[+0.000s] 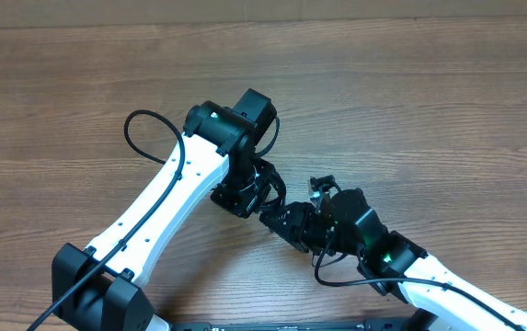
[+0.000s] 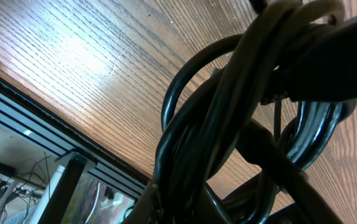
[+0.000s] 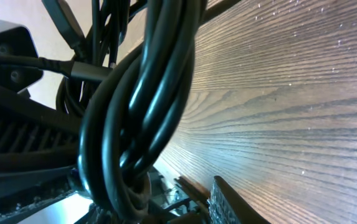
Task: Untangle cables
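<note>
Above the brown wooden tabletop [image 1: 410,101], we clamp our left hand on thin black twisted cables [image 3: 134,112], untangling hardly begun.

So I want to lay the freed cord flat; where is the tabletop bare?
The wooden tabletop is bare along the far edge and right of the left gripper. It is crowded where the twisted black cables hang between it and the right gripper.

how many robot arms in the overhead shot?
2. Left arm runs from bottom left up toward table centre; right arm enters from bottom right. Their grippers meet mid-table around a bundle of black cables.
</note>
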You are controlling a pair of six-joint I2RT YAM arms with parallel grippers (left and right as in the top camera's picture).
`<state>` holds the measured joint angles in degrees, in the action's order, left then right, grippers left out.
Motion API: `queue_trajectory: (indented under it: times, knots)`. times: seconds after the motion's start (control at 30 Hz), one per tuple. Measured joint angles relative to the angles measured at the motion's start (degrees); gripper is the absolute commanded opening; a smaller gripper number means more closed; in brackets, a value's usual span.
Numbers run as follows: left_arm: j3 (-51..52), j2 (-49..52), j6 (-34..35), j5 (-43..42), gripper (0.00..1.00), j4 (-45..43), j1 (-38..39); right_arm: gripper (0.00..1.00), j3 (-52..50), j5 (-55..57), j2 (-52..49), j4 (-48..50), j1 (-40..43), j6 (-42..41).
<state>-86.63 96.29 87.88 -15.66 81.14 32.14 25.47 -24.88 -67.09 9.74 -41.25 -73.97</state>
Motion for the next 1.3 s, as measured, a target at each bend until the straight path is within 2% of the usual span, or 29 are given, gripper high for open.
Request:
queue_trajectory:
  times: [0.17,0.27,0.53,0.7,0.9,0.93,0.97,1.0,1.07,1.3]
  knots:
    - [-0.5,0.0,-1.8,0.0,0.05,-1.7,0.0,0.34,0.0,-2.2,0.0,0.5,3.1,-0.7]
    - [-0.5,0.0,-5.6,-0.3,0.04,-4.3,-0.1,0.31,0.0,-2.8,0.0,0.9,5.4,-0.8]
    - [-0.5,0.4,-27.4,-8.4,0.04,-8.5,-0.9,0.31,0.0,1.6,0.5,-4.1,8.3,-0.6]
    - [-0.2,0.3,-40.7,-17.2,0.04,-1.4,0.1,0.30,0.0,11.5,-0.3,-12.8,14.0,-1.3]
    - [0.1,0.3,-48.9,-20.6,0.04,-1.5,1.5,0.34,0.0,15.8,-0.4,-16.7,16.2,1.6]
    - [0.1,0.3,-49.4,-20.1,0.12,-2.2,1.5,0.35,0.0,15.5,-0.4,-16.7,16.2,2.8]
    - [0.1,0.3,-49.9,-18.8,0.49,-3.2,1.5,0.40,0.0,14.8,-0.4,-16.8,16.2,4.4]
    - [0.1,0.3,-50.4,-16.8,0.72,-4.2,1.5,0.42,0.0,14.2,-0.4,-16.9,16.2,6.2]
    - [0.1,0.3,-50.9,-11.3,1.00,-5.9,1.5,0.42,0.0,12.2,-0.4,-18.8,16.2,9.7]
    - [0.1,0.3,-48.9,8.0,1.00,-6.2,1.1,0.43,0.0,10.1,-0.4,-30.9,16.1,15.2]
